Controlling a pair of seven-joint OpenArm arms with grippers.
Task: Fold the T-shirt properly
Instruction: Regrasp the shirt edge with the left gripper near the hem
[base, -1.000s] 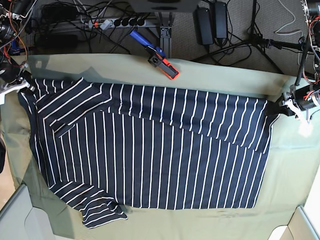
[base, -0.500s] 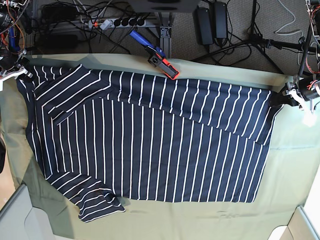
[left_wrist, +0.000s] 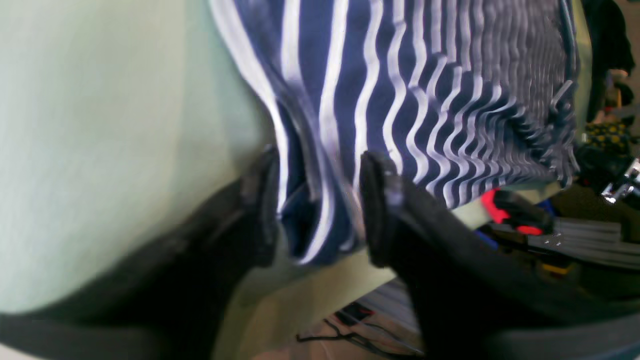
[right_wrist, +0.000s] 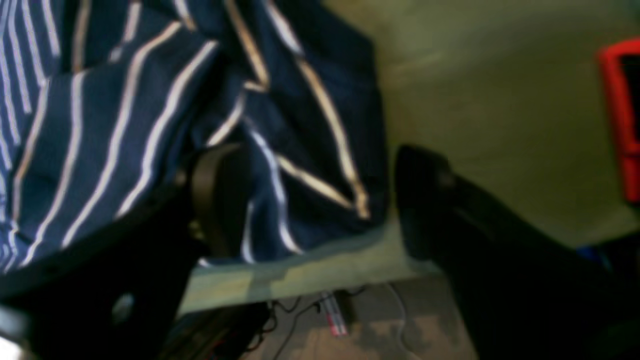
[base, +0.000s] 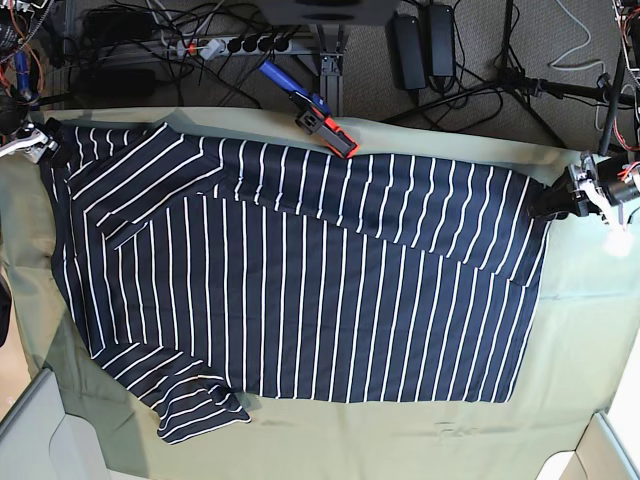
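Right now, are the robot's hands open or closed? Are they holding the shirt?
Left gripper: open, T-shirt corner between its fingers, not pinched.
Right gripper: open, shirt edge between the fingers.

T-shirt (base: 300, 290): spread flat on the cloth (base: 580, 330) covering the desk, spanning most of its width. One sleeve (base: 200, 410) at the near left in the base view. Clamp tool (base: 320, 122): on the far edge, touching the shirt's far hem. Left end effector (base: 560, 203): at the shirt's far right corner. Right end effector (base: 45, 145): at its far left corner. Power strip (base: 245, 44): floor, behind the desk.

Olive cloth (base: 590, 330), red-black clamp (base: 325, 125), cables (base: 480, 60)
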